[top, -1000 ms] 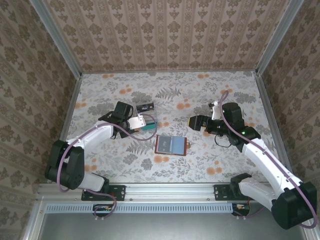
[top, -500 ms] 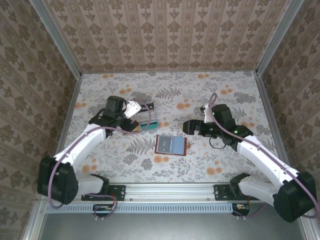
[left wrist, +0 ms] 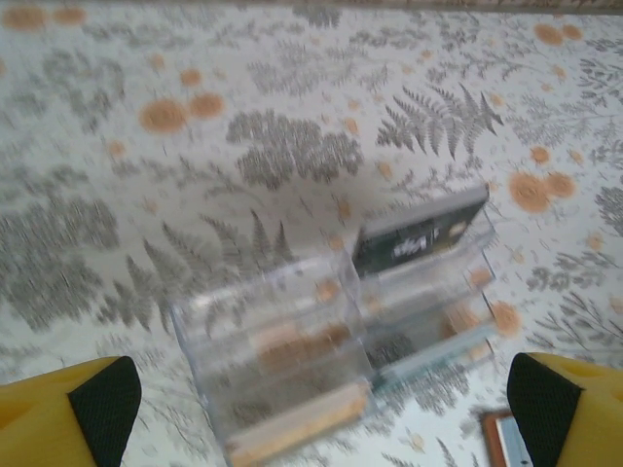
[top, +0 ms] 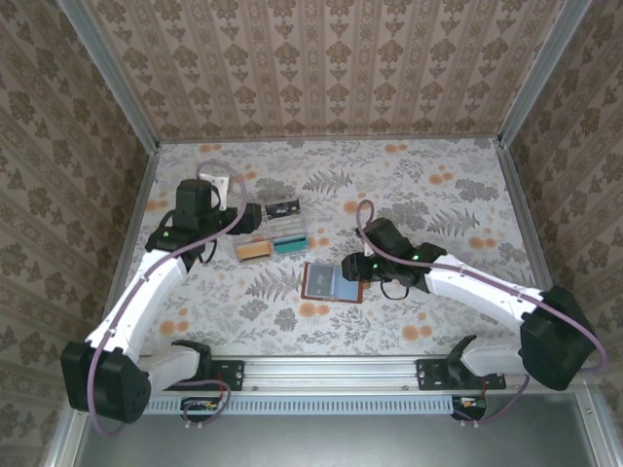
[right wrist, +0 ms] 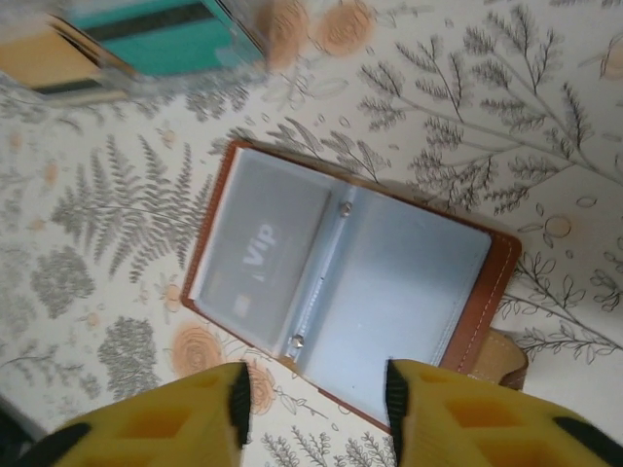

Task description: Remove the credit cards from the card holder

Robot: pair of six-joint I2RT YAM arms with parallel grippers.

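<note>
1. Card holder (top: 333, 282) lay open and flat on the table (top: 438, 185), top face uncovered.
2. Right gripper (top: 352, 269) hung over the holder's right edge, and its arm blocked approach from that side.
3. Clear organizer (top: 274, 233) stood up-left of the holder, apart from it, with the left gripper (top: 248, 219) above its left side.
4. There was open floor left of, in front of and beyond the holder.
</note>
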